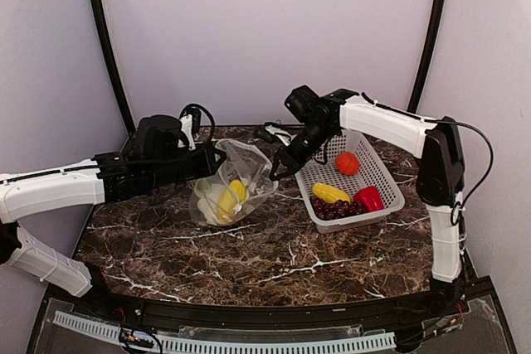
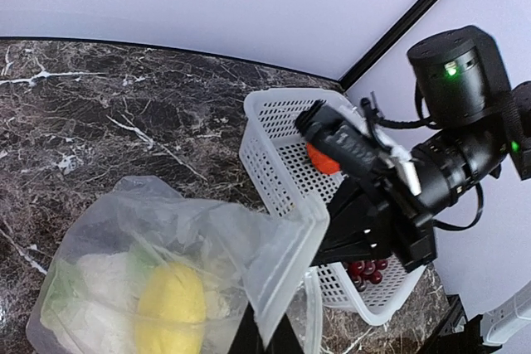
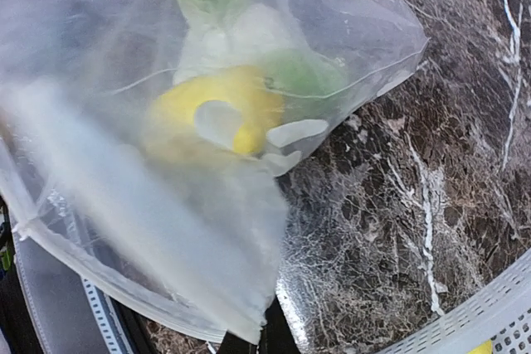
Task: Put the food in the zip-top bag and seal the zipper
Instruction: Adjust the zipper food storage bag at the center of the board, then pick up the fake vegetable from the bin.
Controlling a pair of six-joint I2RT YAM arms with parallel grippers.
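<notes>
No readable text, labels or numbers anywhere.

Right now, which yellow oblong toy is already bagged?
The yellow oblong beside the white vegetable in the clear bag; the other lies in the white mesh basket.

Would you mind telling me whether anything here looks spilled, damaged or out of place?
Nothing stands out: the zip-top bag holds the white vegetable and a yellow oblong; the other foods lie in the upright white basket.

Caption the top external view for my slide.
Bagging toy food: left gripper and right gripper hold the zip-top bag; four pieces sit in the basket.
</notes>
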